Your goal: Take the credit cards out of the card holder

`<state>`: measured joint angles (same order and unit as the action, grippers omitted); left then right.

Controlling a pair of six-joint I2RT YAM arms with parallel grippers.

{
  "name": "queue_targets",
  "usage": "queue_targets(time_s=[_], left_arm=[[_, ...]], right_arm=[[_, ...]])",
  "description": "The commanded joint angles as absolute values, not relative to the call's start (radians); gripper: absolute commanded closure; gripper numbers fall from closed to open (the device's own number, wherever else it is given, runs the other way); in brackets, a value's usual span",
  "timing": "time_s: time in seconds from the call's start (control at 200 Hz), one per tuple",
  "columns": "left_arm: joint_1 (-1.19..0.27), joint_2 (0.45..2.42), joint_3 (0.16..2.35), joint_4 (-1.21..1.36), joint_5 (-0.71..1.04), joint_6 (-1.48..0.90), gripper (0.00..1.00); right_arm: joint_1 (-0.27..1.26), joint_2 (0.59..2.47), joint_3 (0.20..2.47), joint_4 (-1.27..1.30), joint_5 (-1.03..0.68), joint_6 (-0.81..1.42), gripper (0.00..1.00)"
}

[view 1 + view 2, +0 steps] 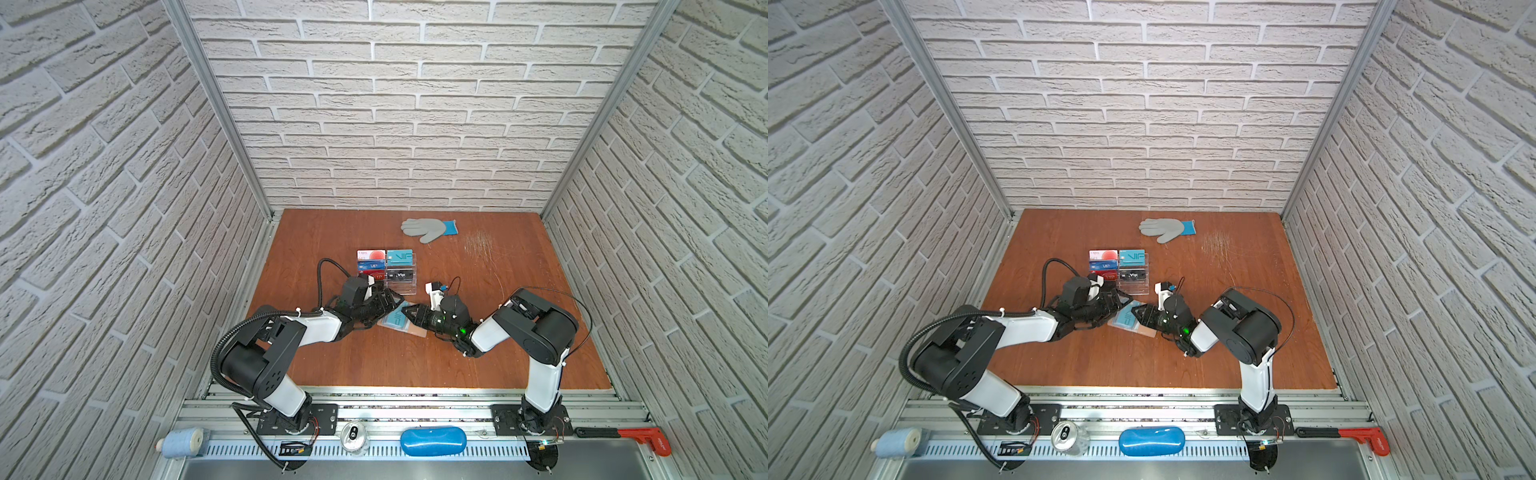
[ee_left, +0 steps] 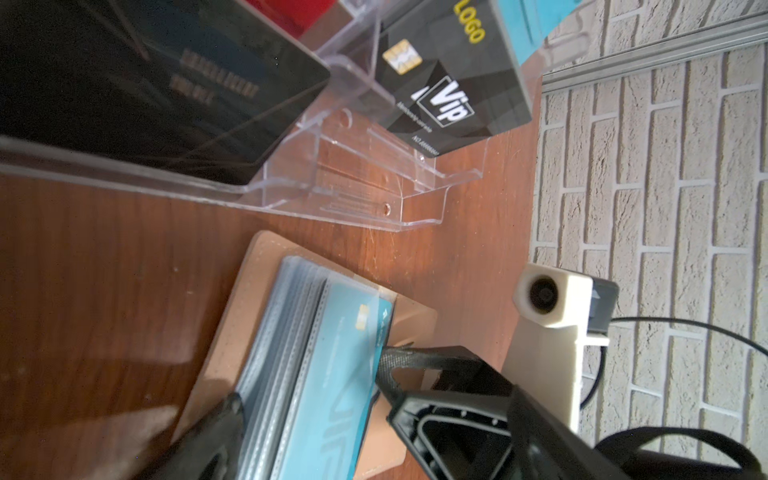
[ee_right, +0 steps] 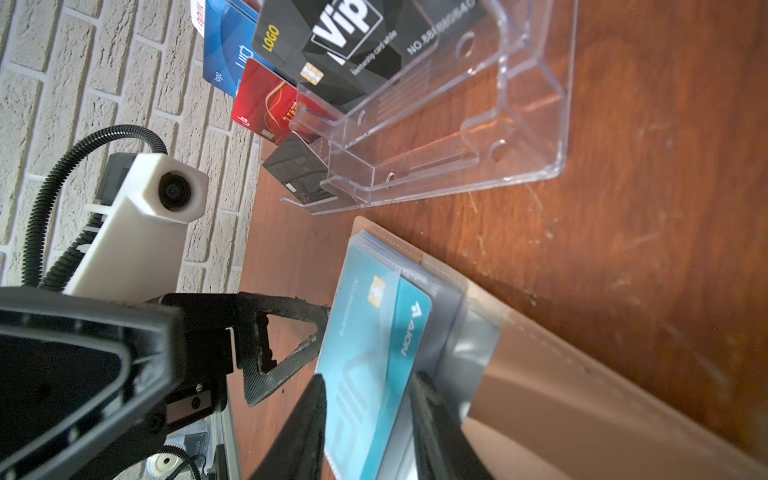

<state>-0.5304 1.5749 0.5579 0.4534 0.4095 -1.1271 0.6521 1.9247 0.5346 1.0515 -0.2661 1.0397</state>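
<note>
Brown wood tabletop (image 1: 353, 357), white brick walls (image 1: 415, 124). Clear acrylic stand (image 3: 519, 158) holding black, blue, red, teal cards (image 1: 371, 264). Just beside, tan card holder (image 3: 561, 395) lying open, teal card (image 3: 365, 332) in its sleeves (image 2: 291, 332). Clamped on those sleeves, right gripper (image 3: 369, 376), part-closed; left gripper (image 1: 390, 307) wide open, empty.

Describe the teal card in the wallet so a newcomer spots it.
On the wooden table, just in front of the clear acrylic stand, lies the open tan card holder. The teal card sits in its top sleeve; the other teal card stands in the stand.
</note>
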Motion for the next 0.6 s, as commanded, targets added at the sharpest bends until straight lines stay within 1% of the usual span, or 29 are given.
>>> queue_targets(time_s=[0.0, 0.395, 0.425, 0.595], left_arm=[[-0.524, 1.606, 0.532, 0.462, 0.407, -1.127, 0.02], [-0.524, 1.617, 0.532, 0.468, 0.41, -1.126, 0.02], [-0.524, 1.617, 0.532, 0.468, 0.411, -1.126, 0.02], [-0.522, 1.624, 0.537, 0.468, 0.411, -1.125, 0.02]], right_arm=[[0.665, 1.942, 0.534, 1.123, -0.271, 1.051, 0.64], [0.678, 1.971, 0.523, 1.264, -0.278, 1.082, 0.64], [0.678, 2.006, 0.523, 1.275, -0.28, 1.087, 0.64], [0.683, 2.035, 0.526, 1.313, -0.28, 1.101, 0.64]])
